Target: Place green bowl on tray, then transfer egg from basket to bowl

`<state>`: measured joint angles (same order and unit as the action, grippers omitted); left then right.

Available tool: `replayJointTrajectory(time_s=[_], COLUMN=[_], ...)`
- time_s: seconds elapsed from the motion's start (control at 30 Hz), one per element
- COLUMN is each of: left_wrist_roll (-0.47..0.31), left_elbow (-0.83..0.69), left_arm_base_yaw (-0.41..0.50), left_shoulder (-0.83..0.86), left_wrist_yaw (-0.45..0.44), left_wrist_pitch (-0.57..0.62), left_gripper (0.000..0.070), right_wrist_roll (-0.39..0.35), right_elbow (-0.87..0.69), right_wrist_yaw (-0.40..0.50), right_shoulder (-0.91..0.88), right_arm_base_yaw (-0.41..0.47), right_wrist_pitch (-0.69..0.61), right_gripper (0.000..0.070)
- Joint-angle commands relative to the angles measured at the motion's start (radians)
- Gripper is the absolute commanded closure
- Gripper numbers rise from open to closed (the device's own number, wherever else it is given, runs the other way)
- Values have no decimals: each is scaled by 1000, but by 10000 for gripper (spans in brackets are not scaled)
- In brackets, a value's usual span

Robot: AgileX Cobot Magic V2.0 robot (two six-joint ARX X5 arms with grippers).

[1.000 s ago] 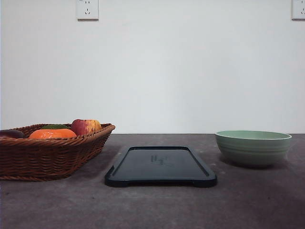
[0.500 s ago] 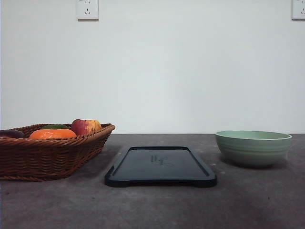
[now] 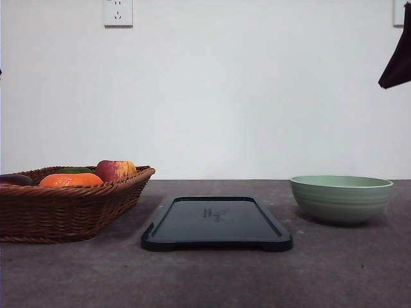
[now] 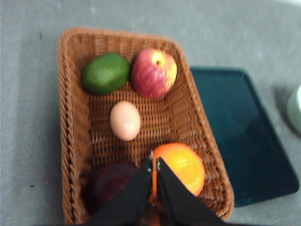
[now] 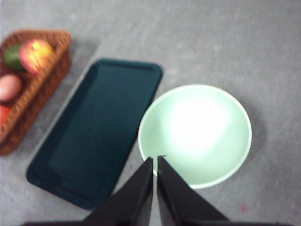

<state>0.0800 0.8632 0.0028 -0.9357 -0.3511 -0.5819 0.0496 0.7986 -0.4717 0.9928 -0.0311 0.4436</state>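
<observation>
Green bowl [image 5: 195,134] on table, directly under right gripper [image 5: 154,162], fingers pressed together, empty. Bowl not yet on tray [image 5: 96,129], which lies just beside it. Change: dark right arm [image 3: 398,61] newly in front view, upper right; bowl reach likely starting. Egg [image 4: 125,120] in basket [image 4: 70,122] ahead of left gripper [image 4: 154,164], also clenched, empty. Tray bare; bowl rim unobstructed.

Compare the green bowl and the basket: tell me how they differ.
The green bowl is smooth, round and empty; the basket is brown woven wicker, roughly rectangular, and holds fruit and an egg. The basket is wider. Both sit on the table beside the tray, on opposite sides.
</observation>
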Motion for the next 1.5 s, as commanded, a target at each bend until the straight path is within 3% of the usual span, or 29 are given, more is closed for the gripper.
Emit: replayJointTrajectory(time_s=[0.0,0.07,0.1,0.2,0.23,0.53,0.83,1.1,1.47], left_wrist_roll=[-43,-45,-47,-46,-46,-42,-35,-34,-35], left_elbow=[27,28,28,28,28,28,28,28,28], left_arm_base_yaw=[-3,-3,-3,-3,-3,-3,-3,-3,-3], left_shoulder=[-6,-6,-6,-4,-4,-4,-4,-4,-5], left_wrist_yaw=[-10,-10,-10,-10,-10,-10,-10,-10,-10], left_wrist_pitch=[6,15,23,37,37,37,30,28,28], left_gripper=[700,672,621,319,302,313,313,314,314], right_wrist_roll=[-37,-39,-38,-35,-35,13,4,-20,-59], right_elbow=[21,21,21,21,21,85,378,610,728], right_wrist_yaw=[-2,-2,-2,0,0,11,92,192,219], right_shoulder=[7,7,6,6,6,39,264,509,782], right_arm_base_yaw=[0,0,0,0,0,1,1,2,4], right_wrist_pitch=[-4,-5,-4,6,11,112,435,612,600], right_gripper=[694,665,615,356,346,342,342,343,374])
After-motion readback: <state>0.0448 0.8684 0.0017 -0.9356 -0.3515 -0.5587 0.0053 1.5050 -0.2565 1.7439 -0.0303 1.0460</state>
